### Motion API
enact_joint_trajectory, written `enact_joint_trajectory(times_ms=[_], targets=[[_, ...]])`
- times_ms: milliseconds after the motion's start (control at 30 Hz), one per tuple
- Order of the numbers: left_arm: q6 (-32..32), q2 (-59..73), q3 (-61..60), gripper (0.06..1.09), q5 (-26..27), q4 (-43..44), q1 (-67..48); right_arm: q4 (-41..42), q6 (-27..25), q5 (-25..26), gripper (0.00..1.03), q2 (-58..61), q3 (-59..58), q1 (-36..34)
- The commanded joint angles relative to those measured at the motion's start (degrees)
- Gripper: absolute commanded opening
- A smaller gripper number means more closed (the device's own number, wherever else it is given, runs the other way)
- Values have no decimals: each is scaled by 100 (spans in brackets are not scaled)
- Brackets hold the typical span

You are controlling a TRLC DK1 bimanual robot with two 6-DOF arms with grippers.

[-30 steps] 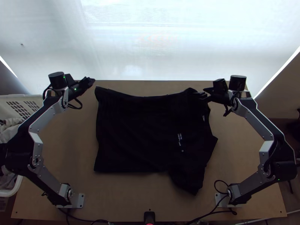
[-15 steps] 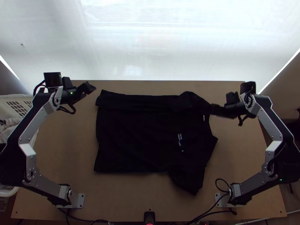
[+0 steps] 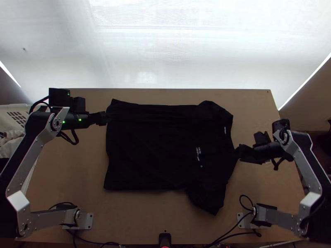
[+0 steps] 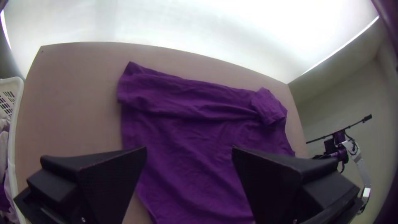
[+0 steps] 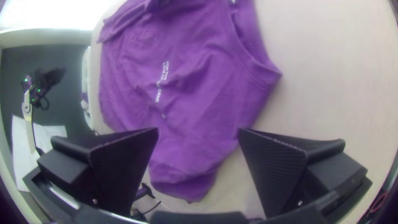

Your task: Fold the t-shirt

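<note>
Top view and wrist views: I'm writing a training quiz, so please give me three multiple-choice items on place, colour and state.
1. Where is the basket?
A. On the t-shirt
B. At the table's left side
C. At its right side

2. What colour is the chest lettering?
A. White
B. Red
C. Green

3. How are the right gripper's fingers?
A. Pressed together
B. Shut on a sleeve
C. Apart

1: B, its slotted wall shows beyond that edge.
2: A, pale letters stand out on darker cloth.
3: C, a wide gap separates them.
</note>
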Motion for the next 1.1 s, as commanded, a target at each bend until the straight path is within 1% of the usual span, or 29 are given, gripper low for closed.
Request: enact_joint_trajectory(times_ms=[0, 100, 167, 200, 267, 367, 433, 467, 567, 633, 700, 767, 867, 933, 1067], targets=[[46, -390, -124, 105, -163, -304, -435, -128, -495, 2, 88, -1101, -702, -16], [46, -522, -309, 105, -268, -313, -558, 48, -504, 81, 88, -1856, -728, -174], [46, -636, -502, 105, -330, -304, -646, 320, -275, 90, 88, -2480, -877, -376], [46, -697, -607, 105, -365, -304, -699, 259, -196, 178, 89, -2603, -939, -350], [29, -829, -801, 105, -471, -304, -813, 30, -108, 284, 99, -2603, -1141, -306], [-59, -961, -1003, 105, -558, -269, -901, -163, 129, 275, 99, -2516, -1282, -306], [-103, -1040, -1091, 105, -629, -260, -989, -260, 147, 266, 99, -2507, -1326, -271], [-121, -1058, -1135, 105, -629, -269, -998, -260, 305, 257, 99, -2463, -1370, -271], [-174, -1146, -1214, 105, -743, -269, -1147, -374, 498, 222, 99, -2401, -1378, -25], [-200, -1189, -1205, 105, -761, -287, -1200, -752, 507, 222, 99, -2296, -1317, 283], [-209, -1216, -1196, 105, -778, -313, -1244, -1016, 490, 178, 99, -2349, -1291, 353], [-209, -1225, -1205, 105, -787, -348, -1244, -1042, 621, 125, 99, -2454, -1326, 476], [-209, -1216, -1223, 105, -805, -375, -1253, -1183, 718, 117, 99, -2199, -1361, 468], [-209, -1216, -1223, 105, -805, -375, -1253, -1358, 727, 117, 99, -1962, -1352, 459], [-209, -1198, -1231, 105, -822, -375, -1244, -1332, 762, 117, 99, -1716, -1370, 626]])
